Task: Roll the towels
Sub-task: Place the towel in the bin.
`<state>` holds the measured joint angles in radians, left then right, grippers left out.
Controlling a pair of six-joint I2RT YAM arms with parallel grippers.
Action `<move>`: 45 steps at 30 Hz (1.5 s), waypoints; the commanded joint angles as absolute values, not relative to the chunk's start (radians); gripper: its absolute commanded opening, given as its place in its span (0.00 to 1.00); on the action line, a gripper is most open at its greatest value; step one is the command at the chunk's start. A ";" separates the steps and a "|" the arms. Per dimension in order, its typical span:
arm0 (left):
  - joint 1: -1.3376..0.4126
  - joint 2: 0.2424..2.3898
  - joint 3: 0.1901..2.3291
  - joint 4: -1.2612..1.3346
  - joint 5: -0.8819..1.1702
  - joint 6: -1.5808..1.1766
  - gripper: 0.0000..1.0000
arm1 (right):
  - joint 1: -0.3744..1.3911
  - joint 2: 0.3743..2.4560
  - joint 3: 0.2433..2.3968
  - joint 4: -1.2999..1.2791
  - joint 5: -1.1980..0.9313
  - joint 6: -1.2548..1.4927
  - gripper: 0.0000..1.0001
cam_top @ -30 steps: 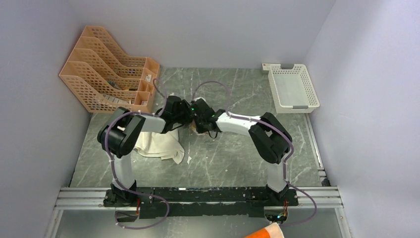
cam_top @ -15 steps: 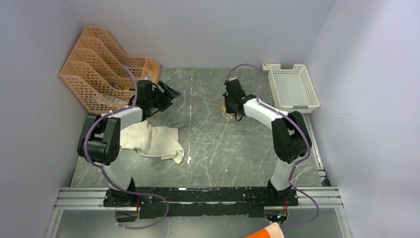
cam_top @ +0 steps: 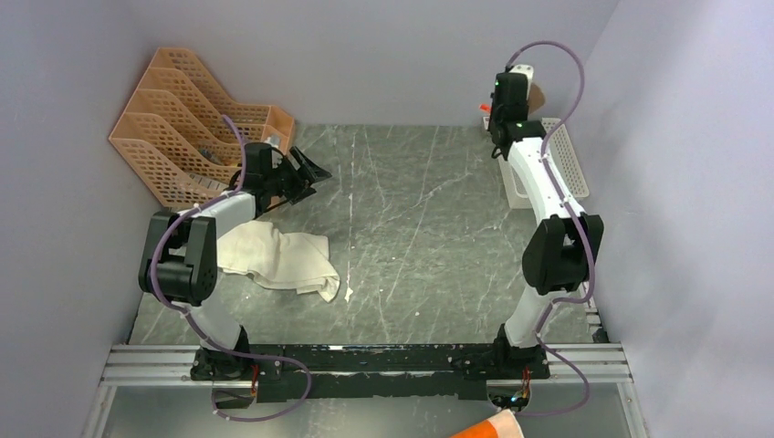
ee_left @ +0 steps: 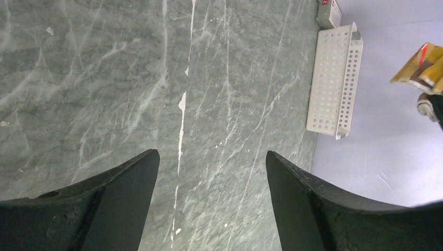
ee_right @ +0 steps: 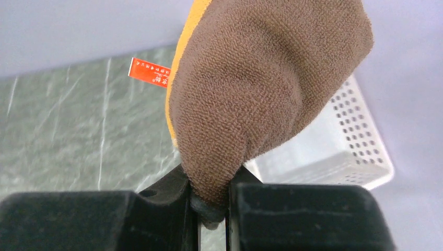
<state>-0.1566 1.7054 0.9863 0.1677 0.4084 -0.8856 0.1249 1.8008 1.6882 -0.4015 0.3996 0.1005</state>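
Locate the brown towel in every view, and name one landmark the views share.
Top external: towel at top right, just above the basket in the picture.
Left wrist: towel at the right edge, upper part; basket to its left.
Right wrist: towel fills the centre, pinched in the fingers; basket behind it, to the right.
Shared landmark: the white basket.

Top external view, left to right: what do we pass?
Orange file rack → left gripper, open → right gripper, shut on the brown towel. Cream towel and white basket overlap these, so left out.
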 commanded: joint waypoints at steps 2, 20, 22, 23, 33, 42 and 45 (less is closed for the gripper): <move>-0.140 1.741 1.042 0.146 0.522 -0.843 0.85 | 0.055 1.846 1.786 -0.493 0.562 0.234 0.00; -0.138 1.846 1.136 0.073 0.666 -0.752 0.83 | -0.041 2.054 1.600 -0.175 0.541 0.594 0.00; -0.138 1.853 1.140 0.070 0.665 -0.746 0.83 | -0.059 2.102 1.613 -0.133 0.500 0.599 0.00; -0.138 1.858 1.142 0.068 0.664 -0.744 0.83 | -0.066 2.123 1.622 -0.116 0.484 0.606 0.00; -0.137 1.886 1.168 0.043 0.650 -0.711 0.83 | -0.119 2.299 1.746 0.004 0.384 0.635 0.00; -0.139 1.872 1.190 -0.013 0.611 -0.637 0.82 | -0.135 2.378 1.767 0.166 0.273 0.661 0.16; -0.142 1.858 1.195 -0.032 0.597 -0.615 0.82 | -0.137 2.355 1.691 0.273 0.233 0.679 0.58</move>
<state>-0.1455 1.8740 1.1595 0.0082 0.6212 -0.6697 -0.1383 2.3718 1.7569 0.0971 0.3000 0.6556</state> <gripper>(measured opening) 0.828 0.372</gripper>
